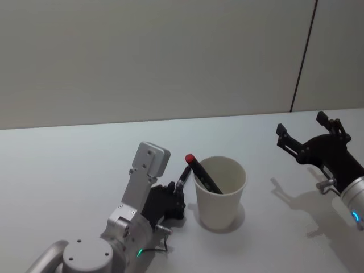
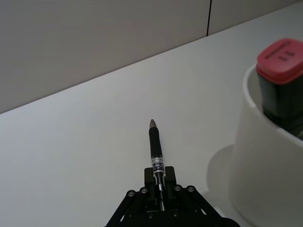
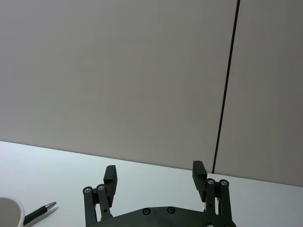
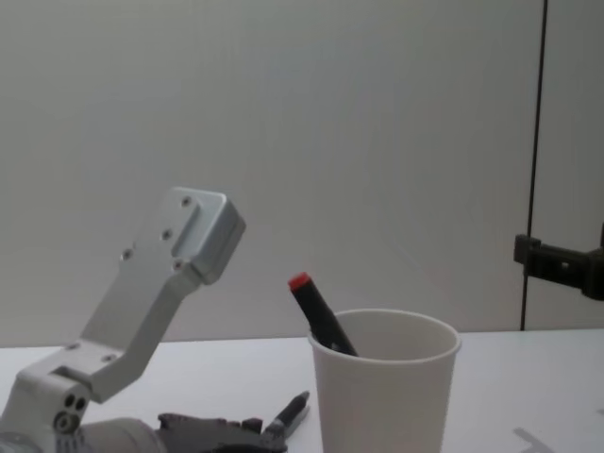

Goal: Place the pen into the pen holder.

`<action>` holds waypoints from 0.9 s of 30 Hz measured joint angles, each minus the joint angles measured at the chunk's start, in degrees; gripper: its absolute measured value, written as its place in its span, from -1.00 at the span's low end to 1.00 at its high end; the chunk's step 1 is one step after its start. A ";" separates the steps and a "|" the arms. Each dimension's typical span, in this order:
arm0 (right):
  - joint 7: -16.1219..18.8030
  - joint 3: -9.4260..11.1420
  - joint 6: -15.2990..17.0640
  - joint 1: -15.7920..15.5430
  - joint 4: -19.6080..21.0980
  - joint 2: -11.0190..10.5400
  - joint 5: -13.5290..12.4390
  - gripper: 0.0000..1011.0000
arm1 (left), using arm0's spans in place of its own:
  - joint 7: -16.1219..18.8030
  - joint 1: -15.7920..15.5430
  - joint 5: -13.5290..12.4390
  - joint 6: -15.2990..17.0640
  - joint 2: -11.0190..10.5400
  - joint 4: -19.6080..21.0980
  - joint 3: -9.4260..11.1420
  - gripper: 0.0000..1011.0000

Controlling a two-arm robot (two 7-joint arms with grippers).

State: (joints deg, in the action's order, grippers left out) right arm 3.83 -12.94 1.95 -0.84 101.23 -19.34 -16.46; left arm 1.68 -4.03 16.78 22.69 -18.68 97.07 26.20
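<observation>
The pen holder (image 1: pixel 222 196) is a white paper cup standing on the table, with a black marker with a red cap (image 1: pixel 200 172) leaning inside it. My left gripper (image 1: pixel 180 192) sits low on the table just left of the cup, shut on a thin black pen (image 1: pixel 183 177). In the left wrist view the pen (image 2: pixel 155 149) sticks out from the left gripper (image 2: pixel 160 178), with the cup (image 2: pixel 265 165) and the red-capped marker (image 2: pixel 280 61) beside it. My right gripper (image 1: pixel 310 139) hovers open and apart, to the right of the cup; its fingers (image 3: pixel 110 177) hold nothing.
The white table (image 1: pixel 74 165) runs back to a grey wall with a dark vertical seam (image 1: pixel 303 57). The chest view has the cup (image 4: pixel 382 401) in front, the pen (image 4: pixel 291 412) low beside it and my left arm's link (image 4: pixel 160 283) rising at the left.
</observation>
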 joint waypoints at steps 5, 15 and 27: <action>0.00 0.00 0.00 0.00 0.00 0.00 0.00 0.98 | -0.60 -0.32 -0.46 -0.98 0.15 -0.27 -0.17 -0.73; 0.00 0.00 0.00 0.00 0.00 0.00 0.00 0.98 | 0.41 1.16 0.00 -3.26 -0.84 1.44 -0.70 -0.73; 0.00 0.00 0.00 0.00 0.00 0.00 0.00 0.98 | 3.42 3.61 1.53 -4.72 -4.49 8.15 -3.17 -0.73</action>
State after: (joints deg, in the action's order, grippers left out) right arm 3.83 -12.94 1.95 -0.84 101.23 -19.33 -16.46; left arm 5.09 -0.43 18.31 17.97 -23.17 105.22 23.03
